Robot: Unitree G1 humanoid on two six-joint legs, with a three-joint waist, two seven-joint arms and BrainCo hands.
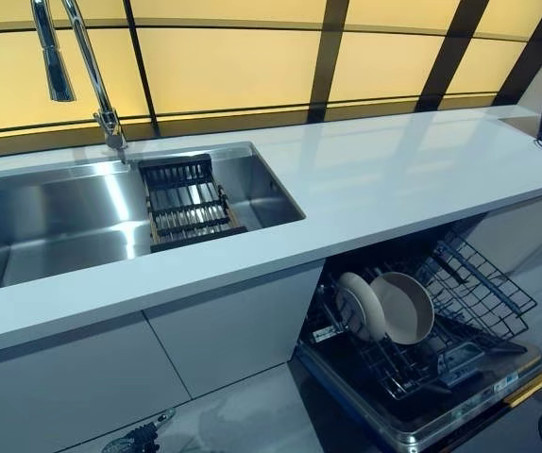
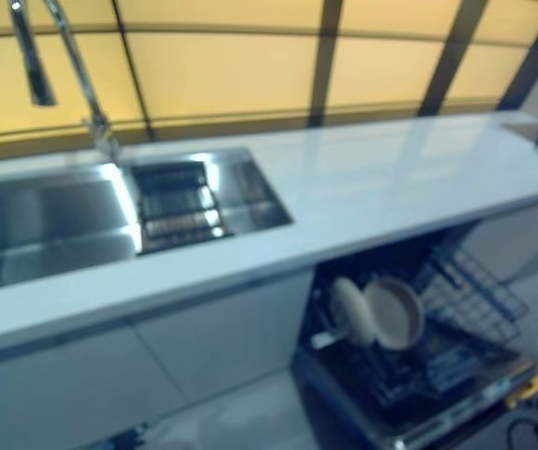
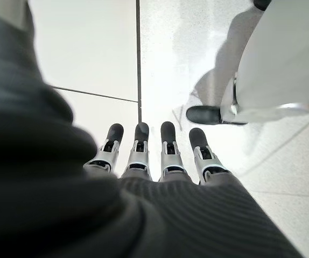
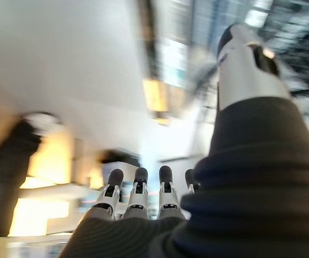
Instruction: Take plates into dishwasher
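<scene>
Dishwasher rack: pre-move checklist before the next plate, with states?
1. Dishwasher door open, lower rack pulled out: ok.
2. Free slots in the rack: ok, two plates stand upright at its left, wire to the right looks bare.
3. Next plate located: not ok, none shows on the counter or in the sink; the drainer looks bare.
4. Left hand free: ok, fingers straight, holding nothing, low above the floor.
5. Right hand free: ok, fingers straight, nothing in them.
</scene>
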